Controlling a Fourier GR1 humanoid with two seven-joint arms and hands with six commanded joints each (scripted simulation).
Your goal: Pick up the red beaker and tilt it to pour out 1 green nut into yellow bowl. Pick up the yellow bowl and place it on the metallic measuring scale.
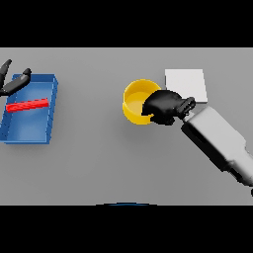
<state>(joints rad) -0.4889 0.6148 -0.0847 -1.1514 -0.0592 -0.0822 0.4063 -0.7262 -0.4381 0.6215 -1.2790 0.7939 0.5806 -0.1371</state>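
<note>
Right of centre on the grey worktop point(99, 158), the right robot hand point(163, 106) curls over the yellow bowl's point(134, 101) rim, apparently gripping it for lifting onto the pale scale point(190, 81) just beyond, while the left robot hand point(12, 81) hovers open far left.

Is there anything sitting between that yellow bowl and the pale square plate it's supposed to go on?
Nothing visible. The yellow bowl lies just left of the scale, with bare table between; only the right hand at the bowl's rim overlaps that gap.
</note>
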